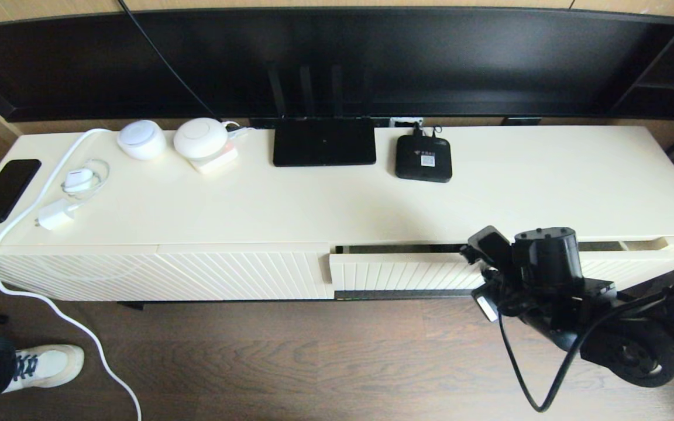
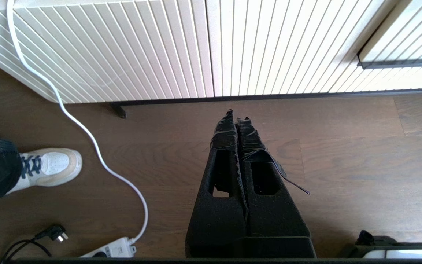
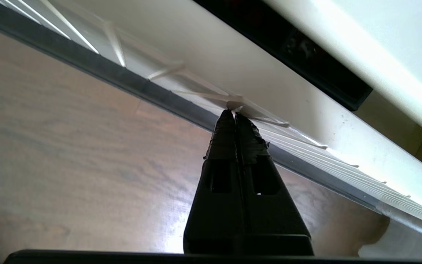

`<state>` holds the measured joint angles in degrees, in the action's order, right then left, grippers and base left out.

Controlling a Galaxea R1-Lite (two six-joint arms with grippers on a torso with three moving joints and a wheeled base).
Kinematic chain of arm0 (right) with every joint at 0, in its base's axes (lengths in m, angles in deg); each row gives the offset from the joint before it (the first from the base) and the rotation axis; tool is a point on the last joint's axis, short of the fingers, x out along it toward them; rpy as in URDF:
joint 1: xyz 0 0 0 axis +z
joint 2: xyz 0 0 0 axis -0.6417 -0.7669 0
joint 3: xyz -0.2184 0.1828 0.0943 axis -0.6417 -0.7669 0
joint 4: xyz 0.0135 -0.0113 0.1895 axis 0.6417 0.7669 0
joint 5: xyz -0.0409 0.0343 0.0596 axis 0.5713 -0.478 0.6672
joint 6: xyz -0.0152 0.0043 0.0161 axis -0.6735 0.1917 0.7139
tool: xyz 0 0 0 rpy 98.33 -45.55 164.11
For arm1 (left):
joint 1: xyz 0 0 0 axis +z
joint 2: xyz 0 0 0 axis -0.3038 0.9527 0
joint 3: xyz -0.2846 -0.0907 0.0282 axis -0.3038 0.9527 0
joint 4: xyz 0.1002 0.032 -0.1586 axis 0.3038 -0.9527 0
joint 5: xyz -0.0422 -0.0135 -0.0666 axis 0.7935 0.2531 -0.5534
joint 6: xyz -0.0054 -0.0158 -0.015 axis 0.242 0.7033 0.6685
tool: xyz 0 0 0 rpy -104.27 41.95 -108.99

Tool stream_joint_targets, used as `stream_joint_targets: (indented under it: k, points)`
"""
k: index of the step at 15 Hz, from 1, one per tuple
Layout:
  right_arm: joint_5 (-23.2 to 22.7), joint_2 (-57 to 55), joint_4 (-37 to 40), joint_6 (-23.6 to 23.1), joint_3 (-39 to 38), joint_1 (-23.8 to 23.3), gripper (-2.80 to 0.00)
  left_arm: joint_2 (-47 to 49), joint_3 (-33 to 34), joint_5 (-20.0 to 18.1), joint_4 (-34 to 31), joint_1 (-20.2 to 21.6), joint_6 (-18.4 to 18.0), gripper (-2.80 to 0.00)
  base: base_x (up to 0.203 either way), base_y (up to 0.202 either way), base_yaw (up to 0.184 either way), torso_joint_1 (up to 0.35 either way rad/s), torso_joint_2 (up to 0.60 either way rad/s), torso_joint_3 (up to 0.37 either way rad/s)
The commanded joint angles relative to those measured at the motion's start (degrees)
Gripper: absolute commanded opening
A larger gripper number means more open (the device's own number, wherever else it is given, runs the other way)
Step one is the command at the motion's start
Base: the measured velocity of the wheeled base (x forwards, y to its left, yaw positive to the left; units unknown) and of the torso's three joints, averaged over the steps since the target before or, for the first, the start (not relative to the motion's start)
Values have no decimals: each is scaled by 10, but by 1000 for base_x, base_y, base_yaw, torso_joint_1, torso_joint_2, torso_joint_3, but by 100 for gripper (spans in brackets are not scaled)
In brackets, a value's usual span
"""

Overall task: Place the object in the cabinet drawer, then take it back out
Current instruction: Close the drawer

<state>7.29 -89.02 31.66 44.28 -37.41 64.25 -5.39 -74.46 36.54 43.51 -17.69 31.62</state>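
Note:
The cabinet drawer (image 1: 401, 272) is the right-hand ribbed cream front with a dark handle bar (image 1: 395, 294) along its lower edge. It stands out a crack, with a thin dark gap along its top. My right gripper (image 3: 233, 113) is shut with nothing in it, and its tips touch the drawer's ribbed front (image 3: 269, 73) just above the handle bar (image 3: 123, 77). In the head view the right arm (image 1: 542, 263) covers that spot. My left gripper (image 2: 237, 114) hangs shut and empty over the wooden floor, apart from the cabinet. The black organiser box shows inside the drawer, through the gap.
On the cabinet top sit a flat black router (image 1: 324, 142), a small black device with a white label (image 1: 423, 158), two white round devices (image 1: 141, 139), a phone (image 1: 4, 190) and a charger (image 1: 56, 214). A white cable (image 2: 86, 134) and a person's shoe (image 1: 44, 365) are on the floor.

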Motion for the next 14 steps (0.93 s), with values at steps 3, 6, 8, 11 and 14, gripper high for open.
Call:
stream_joint_targets:
  k: [3, 6, 8, 11, 14]
  points:
    - [0, -18, -3, -1, 29, -7, -280, 1, -1, 0, 0, 0, 0, -280, 0, 0, 0, 0, 0, 0]
    - [1, -42, -32, -2, 42, -16, -280, 0, 0, 0, 0, 0, 0, -280, 0, 0, 0, 0, 0, 0]
    - [4, -43, -34, -2, 48, -17, -280, 1, -1, 0, 0, 0, 0, -280, 0, 0, 0, 0, 0, 0]
    - [18, -16, -25, -3, 29, -16, -280, 1, 0, 0, 0, 0, 0, -280, 0, 0, 0, 0, 0, 0]
    - [18, 51, 21, -9, -27, -7, -280, 1, 0, 0, 0, 0, 0, -280, 0, 0, 0, 0, 0, 0]
